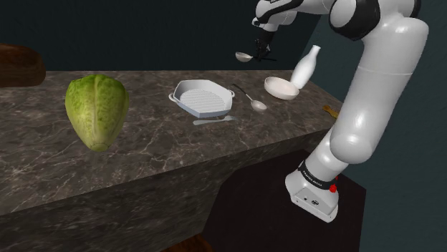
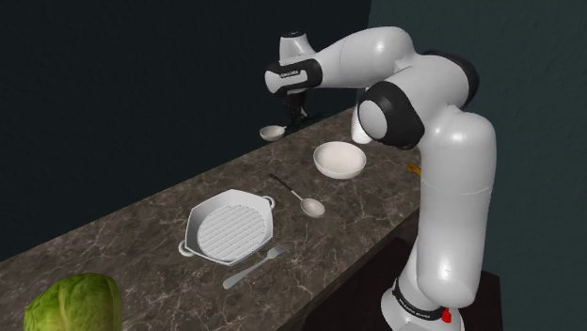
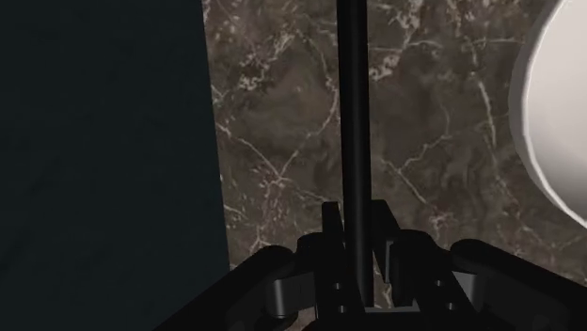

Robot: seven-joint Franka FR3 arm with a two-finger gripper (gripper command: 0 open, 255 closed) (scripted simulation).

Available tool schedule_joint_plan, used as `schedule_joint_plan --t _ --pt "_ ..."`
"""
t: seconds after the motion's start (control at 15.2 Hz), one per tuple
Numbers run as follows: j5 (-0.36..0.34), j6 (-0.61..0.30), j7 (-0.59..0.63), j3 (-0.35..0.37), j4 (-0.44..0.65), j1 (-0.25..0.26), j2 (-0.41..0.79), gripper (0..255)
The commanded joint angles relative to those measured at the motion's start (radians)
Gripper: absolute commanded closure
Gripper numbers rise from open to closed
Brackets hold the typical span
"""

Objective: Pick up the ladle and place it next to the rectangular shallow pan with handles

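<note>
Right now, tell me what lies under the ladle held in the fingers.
Under the ladle, the wrist view shows bare dark marbled counter, with the white bowl off to one side. The strip directly behind its black handle is covered.

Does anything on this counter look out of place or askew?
No. The white bottle beside the white bowl is standing upright. The ladle clasped in the gripper looks normal.
</note>
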State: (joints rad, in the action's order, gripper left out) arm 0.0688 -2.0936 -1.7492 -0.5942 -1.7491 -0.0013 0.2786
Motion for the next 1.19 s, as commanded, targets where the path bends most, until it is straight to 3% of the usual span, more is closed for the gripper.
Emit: schedule_joint_plan --t 0.0,0.59,1.12 --pt "-0.043 -0.014 0.063 0.002 -0.067 0.05 -0.058 255" --pt "-0.209 -0.038 0.344 0.068 -0.299 0.201 -0.276 255" --pt "-0.282 -0.018 0.579 0.179 -0.421 0.289 -0.398 255"
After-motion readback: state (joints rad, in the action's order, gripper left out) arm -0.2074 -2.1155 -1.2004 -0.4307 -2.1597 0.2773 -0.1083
